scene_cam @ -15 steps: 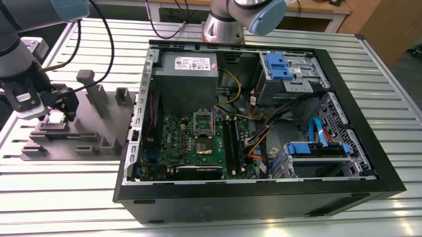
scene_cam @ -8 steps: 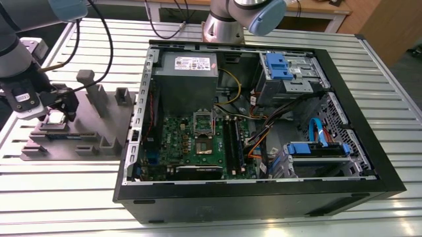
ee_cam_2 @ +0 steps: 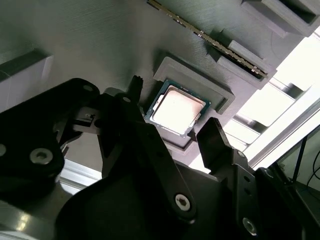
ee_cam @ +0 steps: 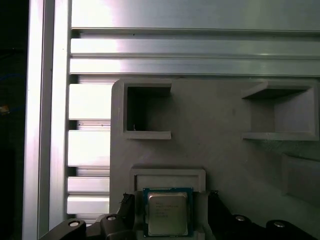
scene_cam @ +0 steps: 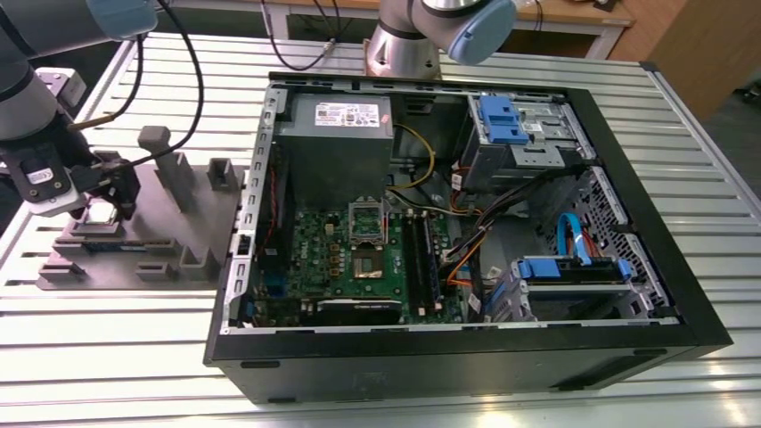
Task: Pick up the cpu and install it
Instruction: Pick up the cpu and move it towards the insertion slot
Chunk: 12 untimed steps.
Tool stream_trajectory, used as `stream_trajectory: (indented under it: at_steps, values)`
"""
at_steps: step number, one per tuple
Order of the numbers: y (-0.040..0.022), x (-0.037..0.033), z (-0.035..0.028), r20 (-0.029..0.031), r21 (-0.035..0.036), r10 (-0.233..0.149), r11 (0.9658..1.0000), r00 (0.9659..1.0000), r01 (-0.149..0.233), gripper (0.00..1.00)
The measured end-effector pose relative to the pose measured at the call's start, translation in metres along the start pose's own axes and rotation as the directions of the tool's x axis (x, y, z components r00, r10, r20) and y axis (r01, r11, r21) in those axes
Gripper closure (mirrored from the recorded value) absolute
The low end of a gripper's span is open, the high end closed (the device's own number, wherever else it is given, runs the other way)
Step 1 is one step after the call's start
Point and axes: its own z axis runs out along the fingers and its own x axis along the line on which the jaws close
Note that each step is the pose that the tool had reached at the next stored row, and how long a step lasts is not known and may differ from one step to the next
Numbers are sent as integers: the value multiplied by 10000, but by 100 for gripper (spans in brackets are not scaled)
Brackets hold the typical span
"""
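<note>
The cpu [scene_cam: 102, 212] [ee_cam_2: 177, 110] [ee_cam: 167, 212], a small square chip with a shiny metal top, lies flat in a raised pocket of the grey fixture plate [scene_cam: 208, 218] at the exterior view's left. My gripper [scene_cam: 100, 207] [ee_cam_2: 174, 111] [ee_cam: 170, 204] hangs right over it, open. One dark finger [ee_cam_2: 134, 89] stands at one side of the chip and the other finger [ee_cam_2: 212, 134] at the opposite side, each with a small gap to it. The green motherboard [scene_cam: 339, 267] lies inside the open computer case [scene_cam: 476, 357], well off to the exterior view's right.
The fixture plate carries upright posts [scene_cam: 176, 178] and empty pockets [ee_cam: 147, 112]; a memory stick [ee_cam_2: 200, 34] rests in a slot beside the chip's pocket. Everything stands on a slatted aluminium table [scene_cam: 107, 357]. Another arm's base [scene_cam: 405, 45] and cables sit behind the case.
</note>
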Motion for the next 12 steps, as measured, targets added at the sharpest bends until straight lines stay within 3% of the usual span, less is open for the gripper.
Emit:
stream_trajectory:
  at_steps: [1,2,12]
  values:
    - [0,0,0,0,-1,0,10000,10000,0,27]
    - [0,0,1,1,-1,0,10000,10000,0,35]
    - [0,12,-3,12,0,-1,10000,10000,1,35]
